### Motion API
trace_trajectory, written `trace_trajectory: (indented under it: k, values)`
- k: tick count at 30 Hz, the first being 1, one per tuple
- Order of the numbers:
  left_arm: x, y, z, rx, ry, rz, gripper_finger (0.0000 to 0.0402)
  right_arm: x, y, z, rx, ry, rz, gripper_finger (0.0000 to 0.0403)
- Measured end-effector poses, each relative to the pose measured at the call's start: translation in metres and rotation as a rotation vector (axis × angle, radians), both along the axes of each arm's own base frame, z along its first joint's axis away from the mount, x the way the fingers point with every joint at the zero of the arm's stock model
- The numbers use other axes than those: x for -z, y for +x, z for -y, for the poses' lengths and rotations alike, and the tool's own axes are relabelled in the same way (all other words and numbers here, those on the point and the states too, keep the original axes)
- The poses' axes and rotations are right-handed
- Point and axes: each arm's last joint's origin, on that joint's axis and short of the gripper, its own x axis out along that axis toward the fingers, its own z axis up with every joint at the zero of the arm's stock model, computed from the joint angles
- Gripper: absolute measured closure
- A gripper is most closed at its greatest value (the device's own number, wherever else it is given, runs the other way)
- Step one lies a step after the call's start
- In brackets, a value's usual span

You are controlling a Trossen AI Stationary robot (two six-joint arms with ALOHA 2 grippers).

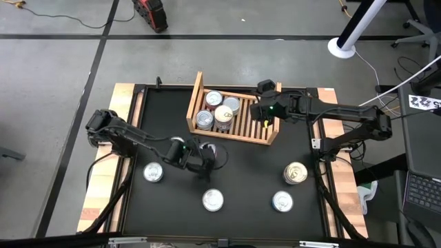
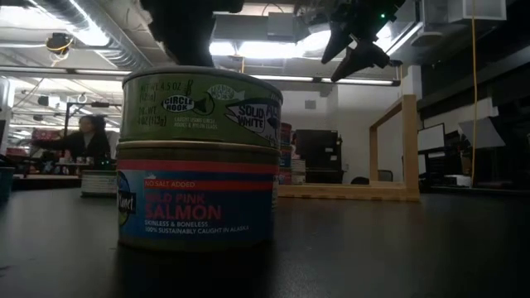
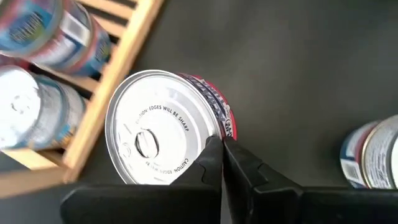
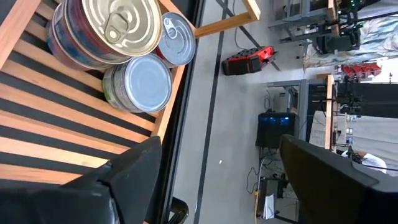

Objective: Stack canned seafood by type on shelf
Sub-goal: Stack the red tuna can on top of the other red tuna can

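The shelf (image 1: 265,135) is a light wooden slatted rack at the table's far middle. It holds several tins (image 1: 224,117), some stacked, which also show in the right wrist view (image 4: 138,84). My left gripper (image 1: 202,163) is just near of the shelf and is shut on a red-labelled tin (image 3: 155,137). My right gripper (image 4: 217,180) hovers open above the shelf's right part (image 1: 265,110) and touches nothing. More tins stand on the table on their bases: two at the left (image 1: 153,172), one at the near middle (image 1: 213,200), two at the right (image 1: 295,173). In the low view a green tin (image 2: 203,108) sits on a salmon tin (image 2: 196,199). My left gripper holds the red-labelled tin by its rim (image 3: 214,134), at the edge nearest the gripper. The rim is pinched between the two fingers (image 3: 242,165), one over the lid and one outside the red side wall. The fingers slant down from the table's left. Whether the tin is lifted clear does not show.
The shelf's right half (image 4: 56,155) shows bare slats beside the tins. A blue-labelled tin (image 3: 373,155) stands on the dark table top nearer than the held one. Wooden boards (image 1: 103,200) edge the table on both sides. A person (image 2: 83,136) sits far off in the room.
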Motion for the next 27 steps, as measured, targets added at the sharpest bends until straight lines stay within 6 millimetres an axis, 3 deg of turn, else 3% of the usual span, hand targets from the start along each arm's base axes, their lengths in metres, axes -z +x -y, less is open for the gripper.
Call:
trace_trajectory:
  k: [14,27]
  values:
    - [-0.040,-0.006,-0.056,0.015,0.075,0.098,0.0401,-0.004,-0.004,-0.001,0.000,-0.002,0.014,0.0077]
    - [-0.053,-0.005,-0.121,0.006,0.222,0.106,0.0401,-0.004,-0.003,-0.002,-0.025,0.026,0.025,0.0077]
